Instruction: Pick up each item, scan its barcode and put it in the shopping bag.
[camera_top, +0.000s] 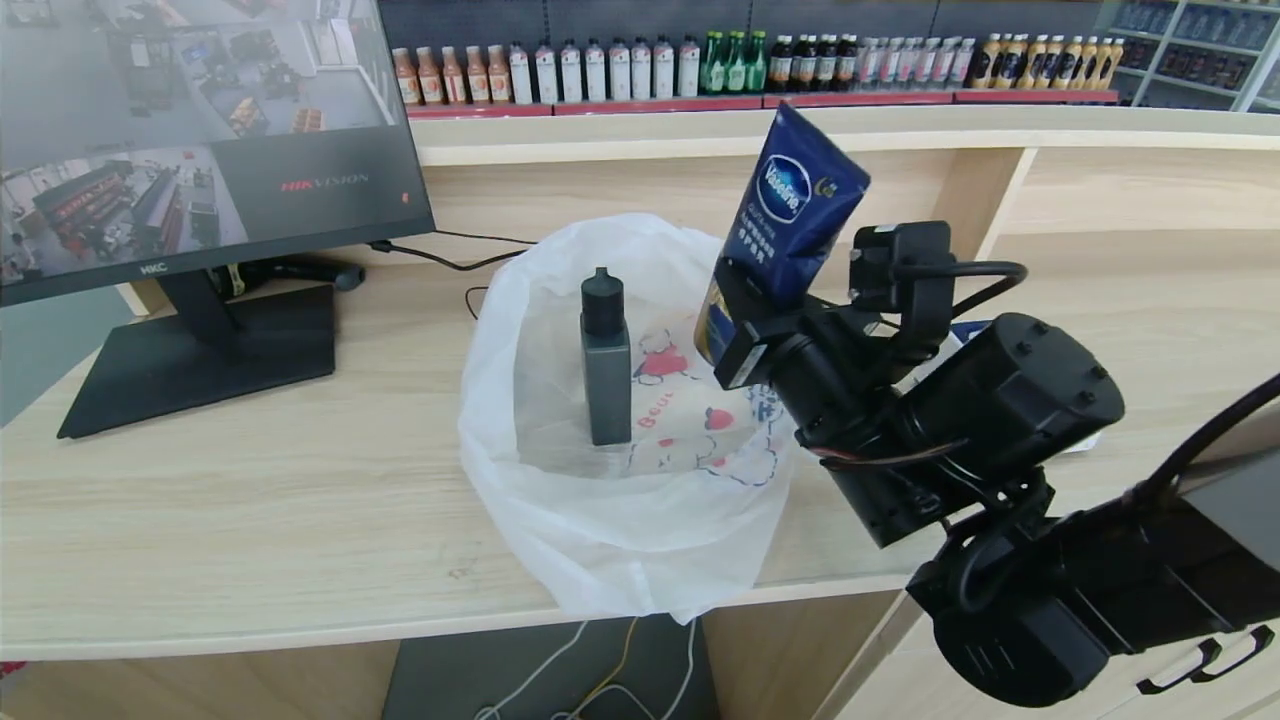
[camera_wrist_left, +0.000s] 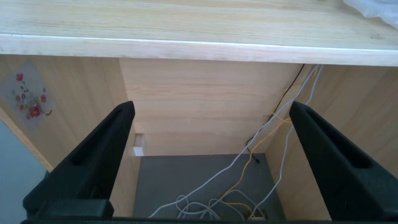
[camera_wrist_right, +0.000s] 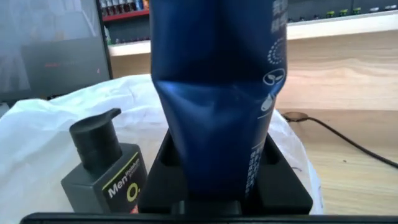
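**One tube held up, one bottle in the bag**

You have two items to count. One is a blue tube (camera_top: 795, 215). One is a grey bottle (camera_top: 606, 370) with a black pump top. There is one shopping bag (camera_top: 620, 540), white and thin, and one monitor (camera_top: 180, 130).

Your right gripper (camera_top: 748, 312) pinches the blue tube near its low end. The tube is up in the air, tilted, with its flat end on top. It hangs over the far right rim of the bag. From the right wrist, the tube (camera_wrist_right: 217, 93) sits between the two gripper fingers (camera_wrist_right: 283, 165), and the grey bottle (camera_wrist_right: 106, 180) is just beside it, lower down.

The grey bottle stands upright inside the bag, near the middle. The bag's mouth is wide open. Its front part hangs over the front edge of the tabletop (camera_top: 250, 500).

Your left gripper (camera_wrist_left: 211, 162) is spread wide and holds nothing. It is down below the front edge of the tabletop, and thin cables (camera_wrist_left: 249, 162) hang beyond it.

The monitor stands at the left end of the tabletop, well apart from the bag. Bare wood lies between its stand and the bag. A raised ledge (camera_top: 600, 150) runs behind the bag. A white and blue thing (camera_top: 965, 335) lies to the right, mostly hidden by the right arm.
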